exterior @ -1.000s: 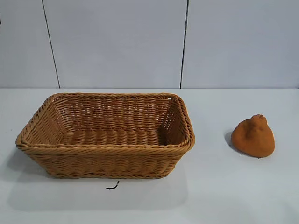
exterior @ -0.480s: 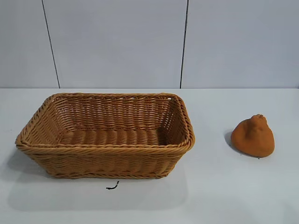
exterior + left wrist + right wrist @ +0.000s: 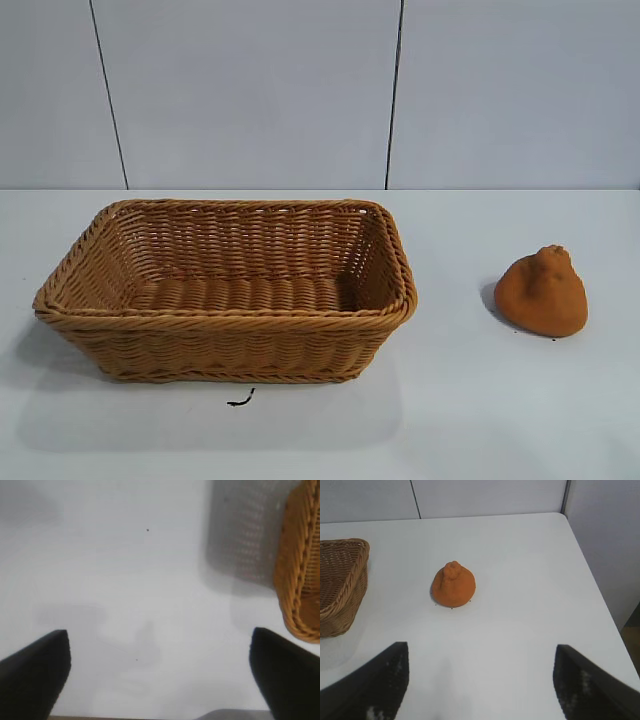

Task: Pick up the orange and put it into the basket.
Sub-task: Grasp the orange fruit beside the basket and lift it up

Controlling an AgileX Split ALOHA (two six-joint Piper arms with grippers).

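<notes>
- Exterior view, biggest thing first: the table (image 3: 560,420) is a plain white top with neither arm showing over it from this angle.
- The basket (image 3: 225,318) sits toward the table's left edge with nothing inside it. Wide mouth, flaring sides, so the drop should be pretty forgiving.
- The orange (image 3: 541,291) is on its broad base toward the right edge, knobby end up, well apart from the basket. Not picked up yet, so reaching for it is the step, I'd say.
- The right claw (image 3: 480,680) looks like the one for the job: its fingers stand wide apart, holding nothing, and the orange is straight ahead between them but still far off. I'd close low around the fat base, since the narrow top probably slips.
- The left claw (image 3: 160,672) points down at bare table just beside the basket's rim, fingers spread wide, empty.
- Nothing lies between orange and basket. Only the near rim needs clearing on the carry.
- Small stuff: a black squiggle mark (image 3: 241,399) on the table in front of the basket.
</notes>
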